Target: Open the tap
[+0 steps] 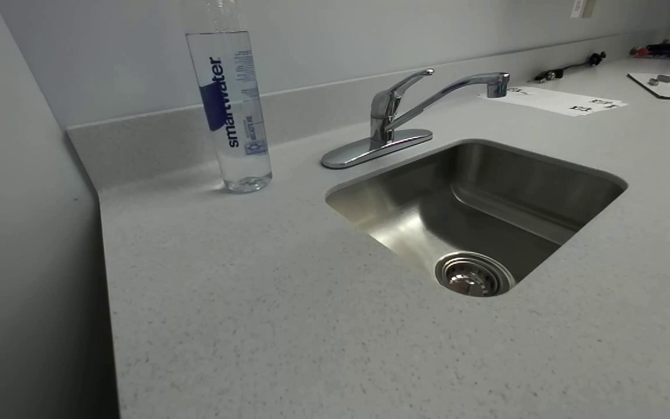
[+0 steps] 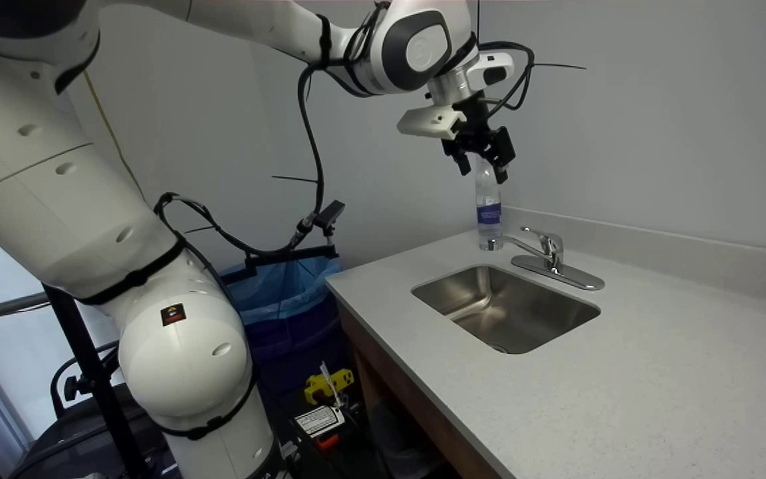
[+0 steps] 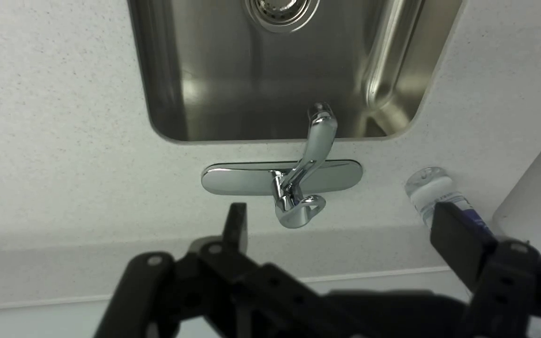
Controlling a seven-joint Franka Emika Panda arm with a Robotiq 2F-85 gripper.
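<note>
At the far right edge of the sink in an exterior view, on the bench: chrome single-lever faucet, upright on an oval base plate. No stream visible under the spout, so probably not opened yet.

Handling guess: rigid metal, fixed down, nothing to carry. Probably slick given the mirror finish; don't count on friction. Likely some resistance at first, cannot tell how much. Best purchase: free end of the lever, slanting up above the spout in an exterior view. Probably lifts to open: push up from underneath there, or pinch lightly and raise. Keep off the spout, likely to swivel. Not fragile, but avoid prying sideways.

Fingers spread wide, nothing held, nothing touched as far as visible. Well above the bench in an exterior view, with the faucet lower down and to the right, well apart. In the wrist view, faucet framed between left and right fingers, closer to the left. Smartwater bottle partly behind the right finger there, outside the gap, so not gripped. Next, judging by the spacing: come down and shift toward the lever, right finger clear of the bottle.
</note>
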